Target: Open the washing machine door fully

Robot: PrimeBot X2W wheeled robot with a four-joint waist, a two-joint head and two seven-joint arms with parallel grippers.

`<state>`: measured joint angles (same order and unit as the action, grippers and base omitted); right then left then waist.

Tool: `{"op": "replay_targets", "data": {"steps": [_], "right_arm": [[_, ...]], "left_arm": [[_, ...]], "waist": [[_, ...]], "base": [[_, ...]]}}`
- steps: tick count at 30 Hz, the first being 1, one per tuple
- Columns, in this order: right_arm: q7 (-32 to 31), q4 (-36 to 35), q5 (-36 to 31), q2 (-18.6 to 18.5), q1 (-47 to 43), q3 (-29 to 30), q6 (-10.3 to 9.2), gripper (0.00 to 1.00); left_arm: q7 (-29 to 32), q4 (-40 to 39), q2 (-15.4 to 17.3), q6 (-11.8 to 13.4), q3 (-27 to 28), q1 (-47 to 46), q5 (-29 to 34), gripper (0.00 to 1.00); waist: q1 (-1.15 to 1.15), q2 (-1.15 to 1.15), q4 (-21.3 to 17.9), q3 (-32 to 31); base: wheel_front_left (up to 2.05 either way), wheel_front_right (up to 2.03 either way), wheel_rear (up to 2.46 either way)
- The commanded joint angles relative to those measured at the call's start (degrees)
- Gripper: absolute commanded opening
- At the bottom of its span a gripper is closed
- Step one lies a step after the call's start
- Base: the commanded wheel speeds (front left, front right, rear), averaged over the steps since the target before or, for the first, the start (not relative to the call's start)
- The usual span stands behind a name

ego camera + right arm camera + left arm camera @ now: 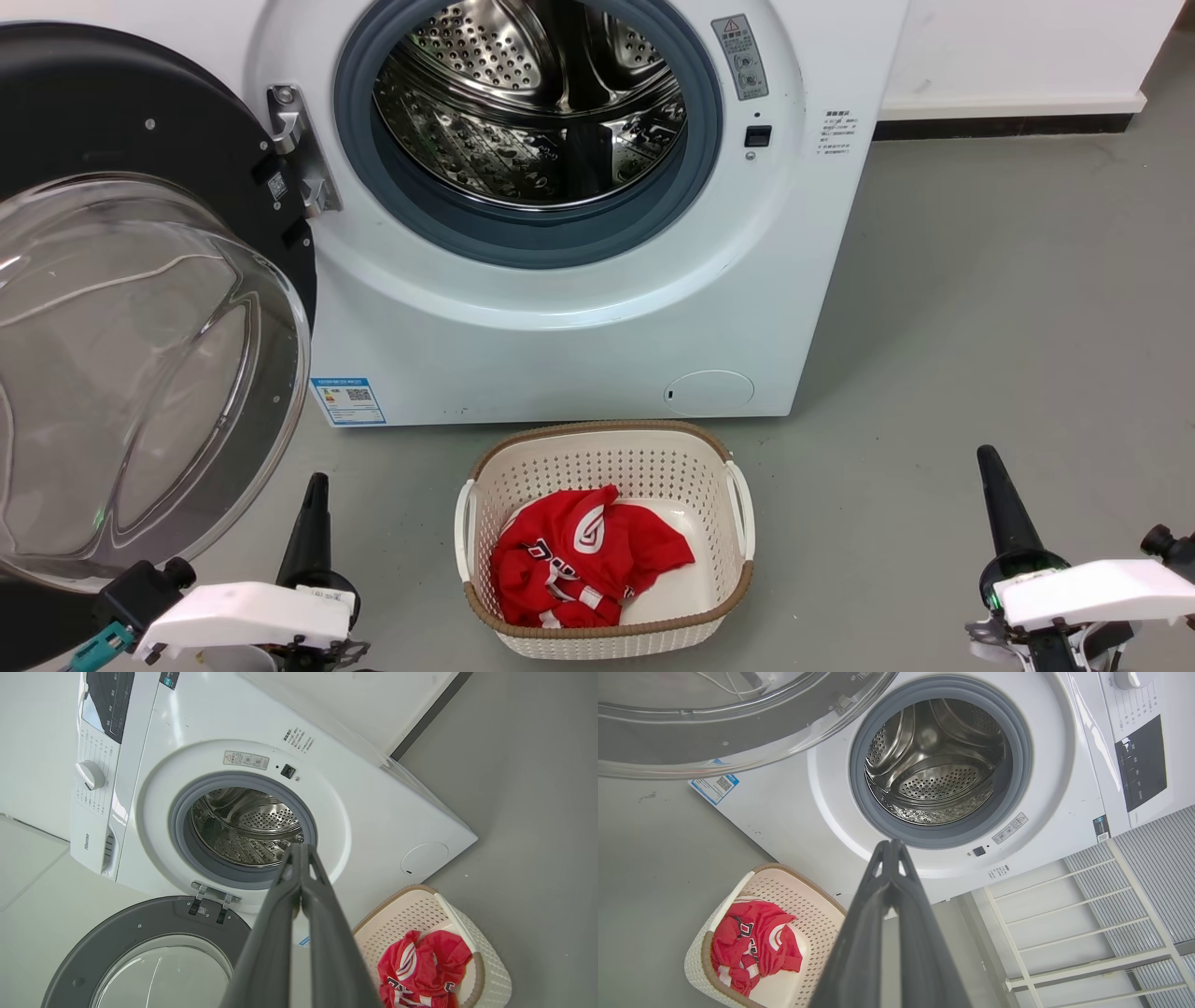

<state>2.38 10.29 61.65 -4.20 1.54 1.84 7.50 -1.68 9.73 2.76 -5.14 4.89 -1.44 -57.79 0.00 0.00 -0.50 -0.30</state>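
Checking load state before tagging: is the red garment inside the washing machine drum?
No, the red garment lies in the white basket, which stands in front of the machine, outside the steel drum.

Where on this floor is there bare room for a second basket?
The widest bare floor lies right of the washing machine and basket, ahead of the right gripper. A thin strip separates basket and machine. The left is crowded: the washing machine door hangs over it.
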Motion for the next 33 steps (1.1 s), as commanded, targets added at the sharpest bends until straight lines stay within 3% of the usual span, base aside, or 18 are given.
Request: {"op": "replay_targets", "data": {"steps": [1, 33], "right_arm": [[-0.38, -0.21, 1.68, -0.38, 1.55, 0.24, 0.00, 0.00], [-4.50, 2.00, 19.10, -0.23, 3.61, 1.74, -0.01, 0.00]], "left_arm": [[0.39, -0.12, 0.15, -0.47, 0.30, -1.49, -1.80, 0.00], [4.93, 2.43, 0.16, -1.57, 1.10, -3.66, -20.42, 0.00]], "waist": [[0.00, 0.00, 0.01, 0.01], [0.00, 0.00, 0.25, 0.24]], "base": [[0.00, 0.00, 0.00], [0.00, 0.00, 0.00]]}}
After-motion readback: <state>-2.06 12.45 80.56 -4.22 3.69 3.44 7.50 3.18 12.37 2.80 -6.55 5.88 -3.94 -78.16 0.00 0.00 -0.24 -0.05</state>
